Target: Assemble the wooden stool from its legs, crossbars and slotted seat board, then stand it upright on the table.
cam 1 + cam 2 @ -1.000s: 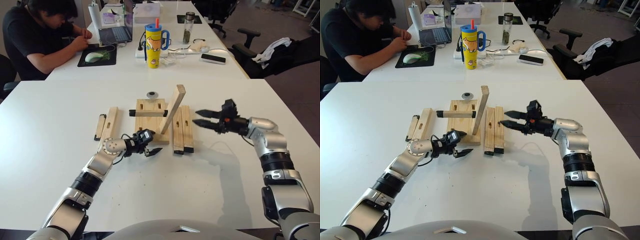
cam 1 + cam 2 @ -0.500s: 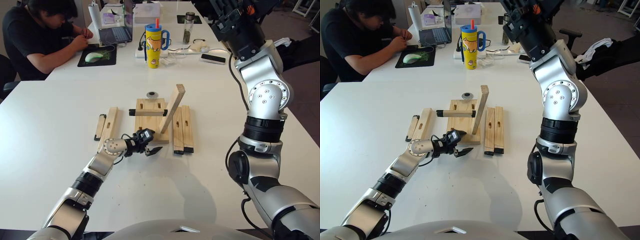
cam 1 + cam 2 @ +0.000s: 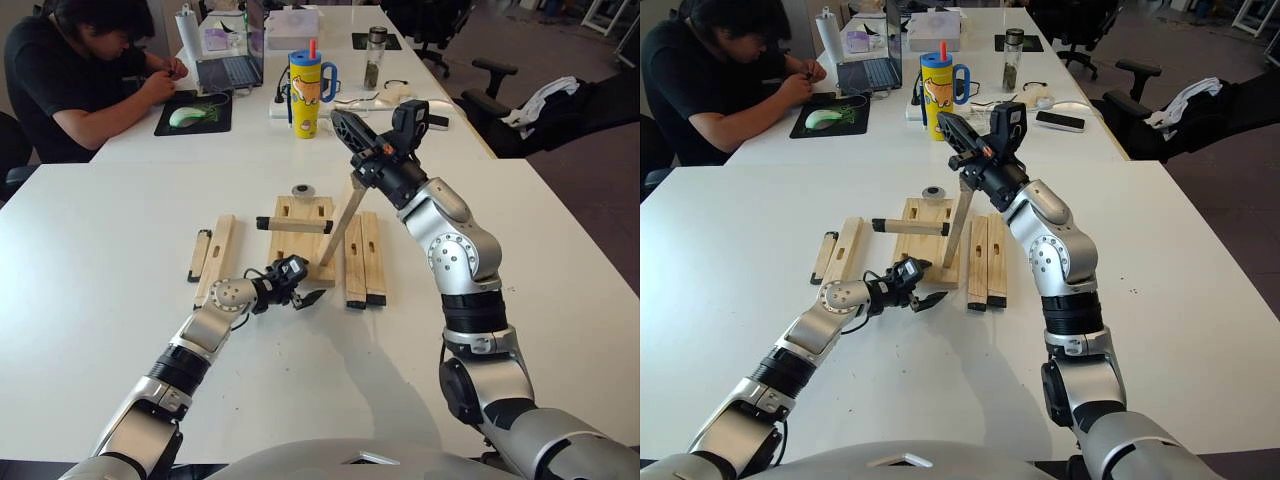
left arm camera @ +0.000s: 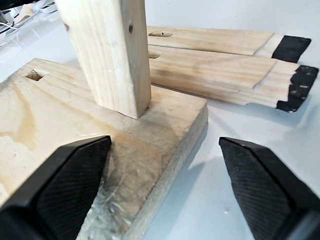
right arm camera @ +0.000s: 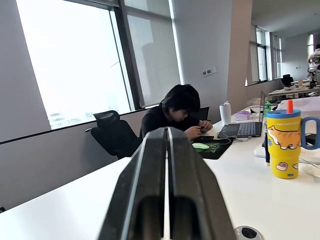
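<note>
Tabletop [image 3: 100, 220]: seat board [image 4: 50, 110] corner inside left gripper [image 4: 164, 150]

The white table [image 3: 100, 250] carries the slotted seat board [image 3: 295, 250] lying flat near its middle, with two legs [image 3: 365, 255] flat side by side just right of it, their dark ends towards the near edge. Left of the board lie another leg [image 3: 218, 255] and a shorter piece [image 3: 200, 255] beside it, and a round cable port [image 3: 302, 189] sits in the tabletop just beyond the board. A second table [image 3: 130, 145] butts against the far edge and holds a yellow cup [image 3: 306, 90], a black mouse mat [image 3: 195, 112], a laptop [image 3: 232, 70] and a bottle [image 3: 372, 55]
</note>
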